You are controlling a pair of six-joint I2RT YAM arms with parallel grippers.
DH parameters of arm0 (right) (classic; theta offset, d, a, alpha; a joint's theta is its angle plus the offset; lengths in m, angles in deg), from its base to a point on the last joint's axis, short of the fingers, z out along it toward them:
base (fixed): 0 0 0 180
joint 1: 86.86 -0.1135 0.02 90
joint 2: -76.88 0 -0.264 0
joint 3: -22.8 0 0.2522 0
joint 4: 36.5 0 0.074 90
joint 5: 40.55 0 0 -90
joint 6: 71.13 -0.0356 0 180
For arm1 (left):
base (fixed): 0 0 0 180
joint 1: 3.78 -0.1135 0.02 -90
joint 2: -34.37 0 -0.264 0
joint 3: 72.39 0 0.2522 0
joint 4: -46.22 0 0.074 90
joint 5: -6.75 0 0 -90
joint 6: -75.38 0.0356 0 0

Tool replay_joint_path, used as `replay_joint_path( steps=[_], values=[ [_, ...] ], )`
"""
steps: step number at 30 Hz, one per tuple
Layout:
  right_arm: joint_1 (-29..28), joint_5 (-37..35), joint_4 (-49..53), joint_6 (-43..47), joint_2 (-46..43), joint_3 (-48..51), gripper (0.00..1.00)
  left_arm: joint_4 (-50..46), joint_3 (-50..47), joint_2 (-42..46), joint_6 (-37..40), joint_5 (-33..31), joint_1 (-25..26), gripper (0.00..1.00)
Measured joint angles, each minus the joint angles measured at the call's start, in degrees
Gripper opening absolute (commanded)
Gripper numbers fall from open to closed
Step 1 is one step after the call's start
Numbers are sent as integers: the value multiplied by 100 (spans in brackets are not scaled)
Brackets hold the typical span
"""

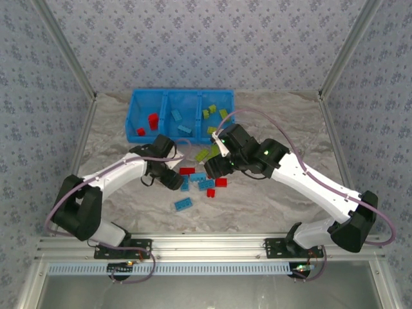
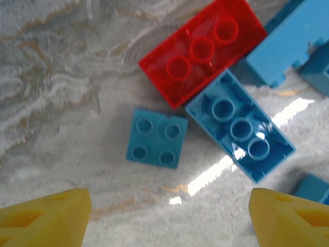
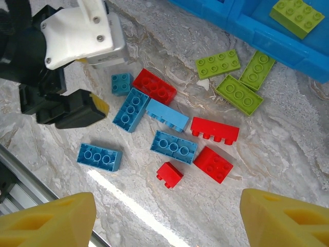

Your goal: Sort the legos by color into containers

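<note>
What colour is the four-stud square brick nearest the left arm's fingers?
Teal-blue; that square brick shows best in the left wrist view.

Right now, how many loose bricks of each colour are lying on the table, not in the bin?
On the table, seen from the right wrist camera:
Red bricks: 4
Blue bricks: 5
Green bricks: 3
Total: 12

The bin [image 1: 182,91] is set at the back of the bench [image 1: 277,209]. Some bricks [image 1: 152,120] are held inside it; loose bricks [image 1: 206,184] are scattered before it, one set apart, nearer the front.
</note>
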Motion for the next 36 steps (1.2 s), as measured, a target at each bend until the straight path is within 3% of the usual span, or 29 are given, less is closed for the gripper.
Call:
replay_joint_path(
  steps=[12,20,24,31,36],
  values=[
    [0,-131,146,-7,-256,-2,77,503,90,-1027,339,-227,-2,59],
    [9,-140,144,-28,-289,0,78,570,96,-1082,343,-212,7,32],
    [9,52,136,-26,-291,15,78,590,92,-872,256,-142,9,30],
    [9,264,-245,-94,-516,256,82,1119,293,621,-291,-192,9,24],
    [22,236,-431,-170,-590,269,82,1585,1576,-197,-645,-662,-144,26]
  ],
)
